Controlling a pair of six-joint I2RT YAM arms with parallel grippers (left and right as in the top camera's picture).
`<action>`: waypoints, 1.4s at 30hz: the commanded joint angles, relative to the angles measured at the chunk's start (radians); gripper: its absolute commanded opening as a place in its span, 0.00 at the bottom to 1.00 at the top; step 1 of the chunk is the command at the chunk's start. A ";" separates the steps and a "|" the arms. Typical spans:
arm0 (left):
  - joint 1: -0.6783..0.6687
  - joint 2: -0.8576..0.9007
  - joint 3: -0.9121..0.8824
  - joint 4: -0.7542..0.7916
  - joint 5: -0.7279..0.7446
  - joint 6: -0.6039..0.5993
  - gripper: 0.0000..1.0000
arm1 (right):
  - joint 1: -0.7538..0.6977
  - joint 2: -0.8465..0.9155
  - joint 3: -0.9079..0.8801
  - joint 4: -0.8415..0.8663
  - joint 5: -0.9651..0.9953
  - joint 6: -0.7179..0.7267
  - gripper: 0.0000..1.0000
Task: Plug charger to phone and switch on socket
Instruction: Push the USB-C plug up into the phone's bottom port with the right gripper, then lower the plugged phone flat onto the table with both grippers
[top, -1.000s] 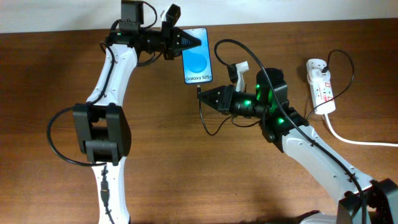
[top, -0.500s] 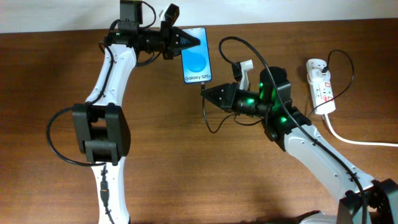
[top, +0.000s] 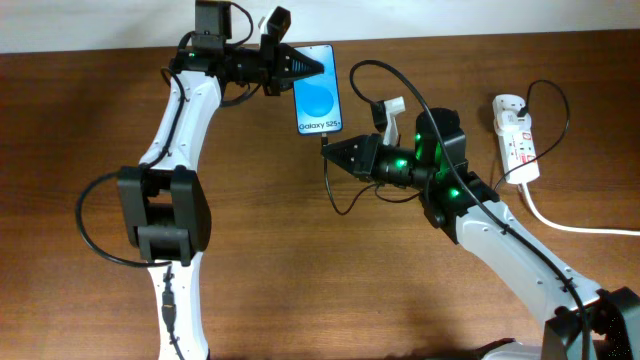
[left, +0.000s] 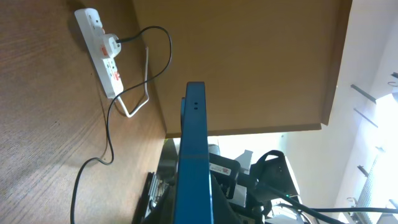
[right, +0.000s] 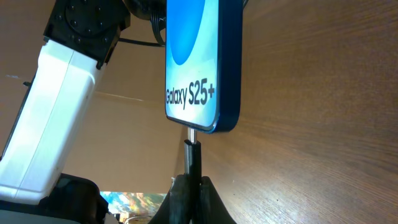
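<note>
Slim glossy phone (top: 318, 89); thin black charger (right: 193, 154); woodgrain table (top: 300, 290).

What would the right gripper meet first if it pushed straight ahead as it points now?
The bottom edge of the phone. The right gripper, shut on the charger, aims its plug tip right at that edge, so the plug meets it first. Whether the tip is in the port is unclear.

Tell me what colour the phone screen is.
Bright blue screen on the phone, clearest in right wrist view.
</note>
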 joint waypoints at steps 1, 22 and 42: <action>-0.007 -0.011 0.013 0.002 0.043 -0.004 0.00 | 0.005 0.003 0.006 0.008 0.014 -0.006 0.04; -0.041 -0.011 0.013 -0.013 0.045 -0.003 0.00 | -0.025 0.020 0.008 0.096 0.048 0.013 0.04; -0.075 -0.011 0.013 -0.111 0.045 -0.003 0.00 | -0.059 0.136 0.131 0.089 -0.131 0.008 0.20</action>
